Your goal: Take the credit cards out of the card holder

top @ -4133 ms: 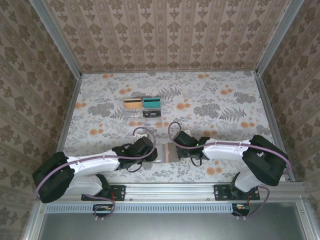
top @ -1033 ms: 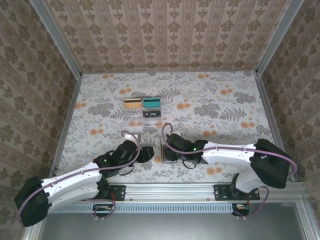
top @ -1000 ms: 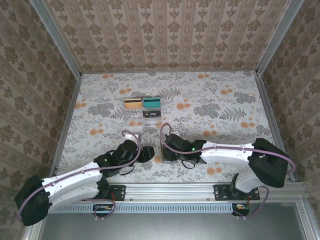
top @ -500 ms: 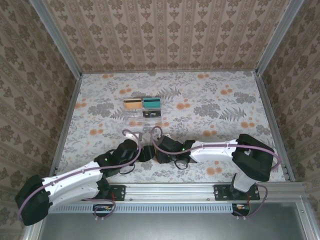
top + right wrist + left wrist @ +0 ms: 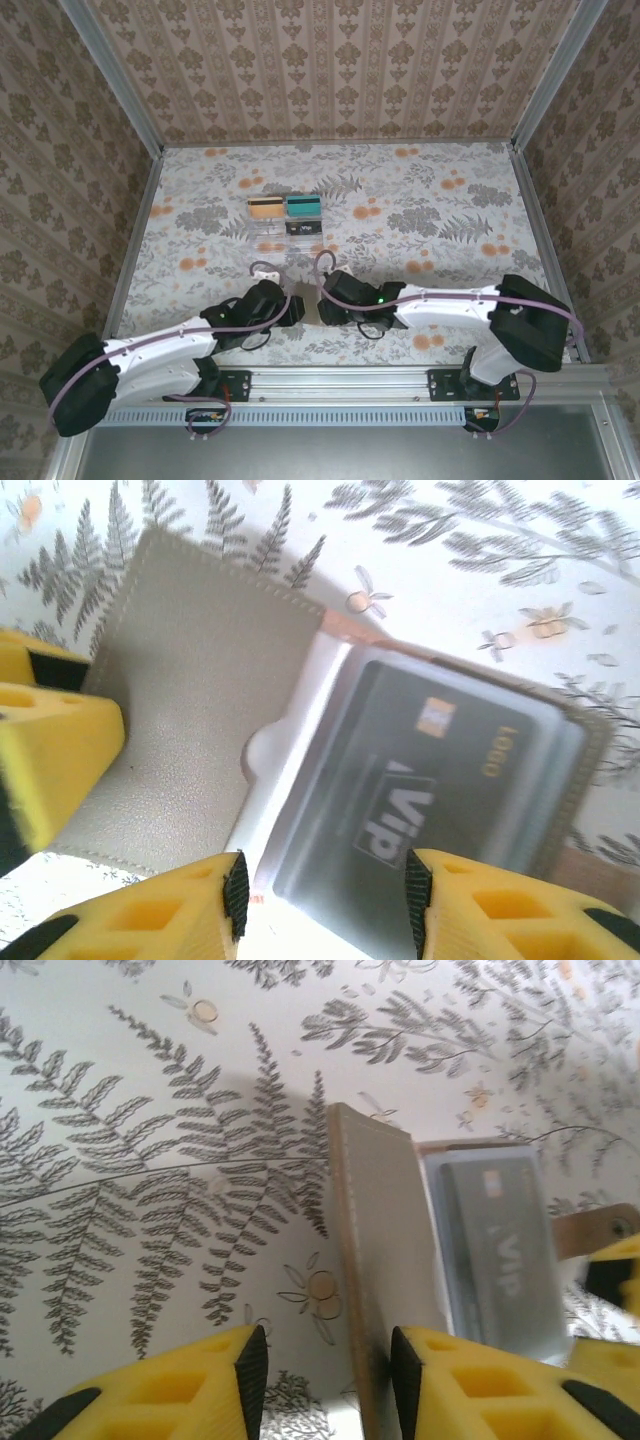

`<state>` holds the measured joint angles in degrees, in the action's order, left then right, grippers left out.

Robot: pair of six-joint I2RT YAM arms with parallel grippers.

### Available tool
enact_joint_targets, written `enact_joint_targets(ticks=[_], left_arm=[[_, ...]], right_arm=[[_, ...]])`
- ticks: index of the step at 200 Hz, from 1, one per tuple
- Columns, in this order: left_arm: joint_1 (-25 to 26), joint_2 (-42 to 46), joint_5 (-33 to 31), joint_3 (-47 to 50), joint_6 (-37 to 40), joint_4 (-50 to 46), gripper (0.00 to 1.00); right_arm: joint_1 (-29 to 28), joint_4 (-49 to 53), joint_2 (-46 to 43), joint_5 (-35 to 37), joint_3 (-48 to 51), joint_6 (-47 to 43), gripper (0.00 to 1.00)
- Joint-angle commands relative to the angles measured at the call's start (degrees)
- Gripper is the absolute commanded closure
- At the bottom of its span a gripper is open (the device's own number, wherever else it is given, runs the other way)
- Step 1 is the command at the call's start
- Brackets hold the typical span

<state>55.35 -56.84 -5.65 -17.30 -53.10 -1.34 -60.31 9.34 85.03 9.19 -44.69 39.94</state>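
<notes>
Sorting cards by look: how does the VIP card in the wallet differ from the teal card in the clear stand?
The VIP card is dark grey, the teal card teal-green. The VIP card lies behind the open card holder's clear window; the teal card sits in the clear stand farther back. Both are rectangular.

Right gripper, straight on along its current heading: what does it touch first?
Probably the dark VIP card lying in the open card holder: the right gripper has open jaws either side of the card's near corner. Its height above the card is unclear.
</notes>
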Motion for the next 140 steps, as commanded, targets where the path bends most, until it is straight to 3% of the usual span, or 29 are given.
enact_joint_targets(ticks=[1, 33, 58, 140], left_arm=[[-0.4, -0.8, -1.5, 0.8, -0.9, -0.7, 0.69], [-0.3, -1.6, -1.4, 0.8, -1.0, -0.1, 0.88], [-0.1, -2.5, -1.1, 1.0, -1.5, 0.6, 0.93], [1.6, -7.8, -1.2, 0.0, -2.4, 3.9, 0.96]], right_arm=[[2.2, -0.4, -3.2, 0.3, 4.0, 2.6, 0.51], [4.5, -4.5, -2.6, -3.3, 7.5, 4.4, 0.5], [6.3, -8.3, -1.0, -6.7, 9.1, 5.6, 0.51], [7.0, -17.5, -2.9, -16.0, 10.5, 6.4, 0.57]])
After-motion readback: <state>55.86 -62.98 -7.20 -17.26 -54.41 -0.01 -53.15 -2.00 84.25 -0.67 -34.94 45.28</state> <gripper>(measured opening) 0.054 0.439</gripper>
